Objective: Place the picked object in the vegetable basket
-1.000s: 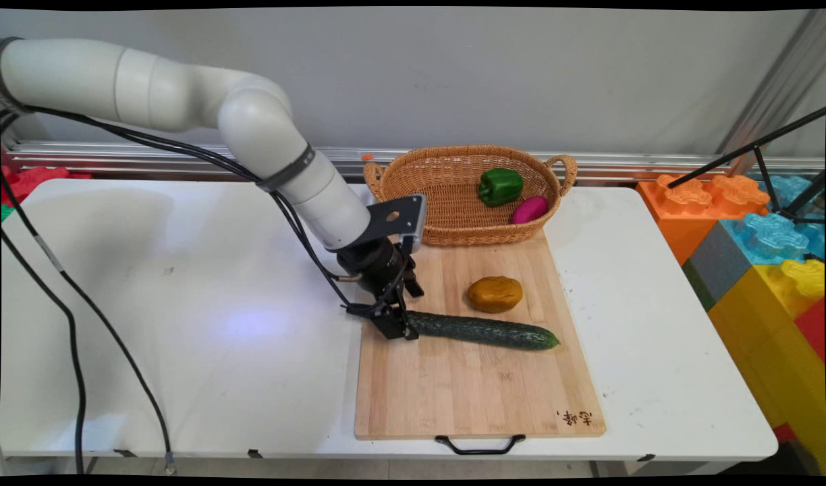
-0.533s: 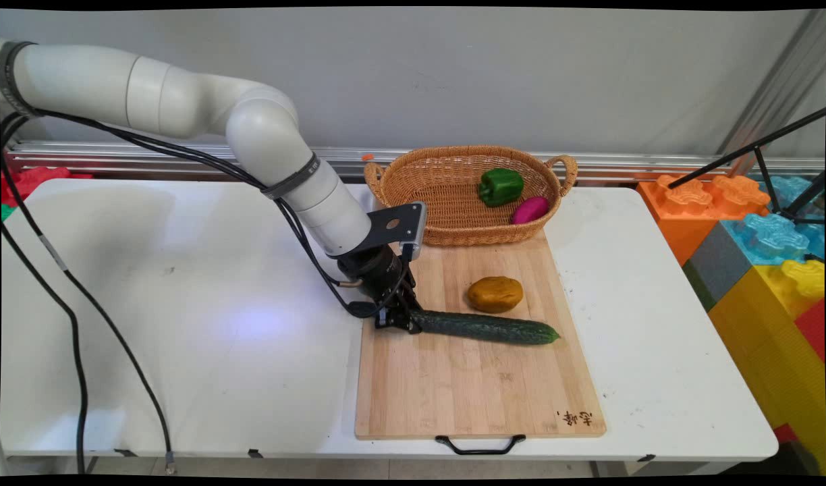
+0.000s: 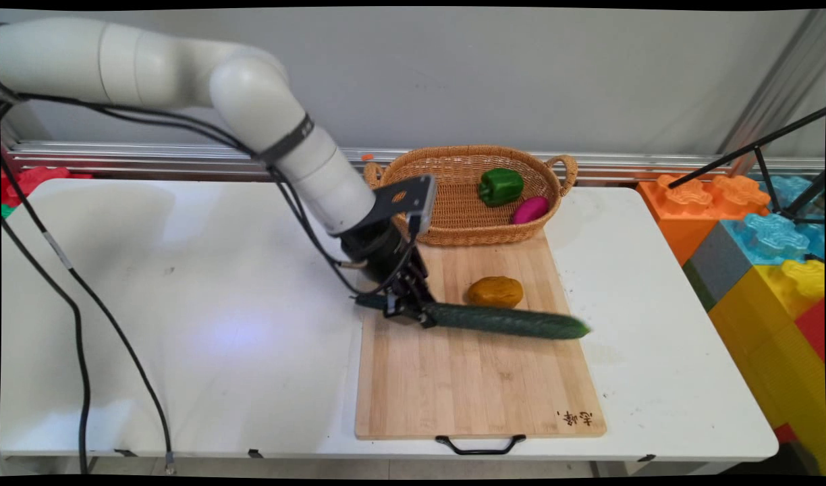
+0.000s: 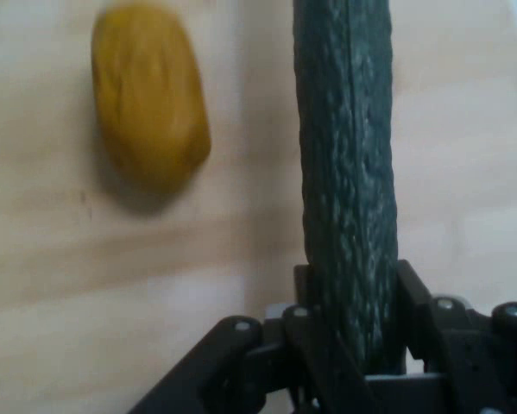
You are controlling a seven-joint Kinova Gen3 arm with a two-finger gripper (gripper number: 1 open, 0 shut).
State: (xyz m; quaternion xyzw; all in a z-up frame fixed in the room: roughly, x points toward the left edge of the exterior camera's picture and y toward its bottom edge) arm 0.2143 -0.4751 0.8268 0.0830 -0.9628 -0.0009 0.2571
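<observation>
Long dark-green cucumber (image 3: 504, 320) held by one end, lying level above the board

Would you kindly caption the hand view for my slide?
Gripper shut on a dark green cucumber, a yellow-brown potato beside it on the wooden board.

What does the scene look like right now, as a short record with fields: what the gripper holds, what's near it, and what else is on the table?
gripper: gripper shut on the cucumber near one end
cucumber: lifted off the cutting board, roughly level, far end past the board's right edge
nearest thing: potato on the board, just behind the cucumber, apart from it
basket: basket behind the board, holding a green pepper and a purple thing
surface: white table
</observation>
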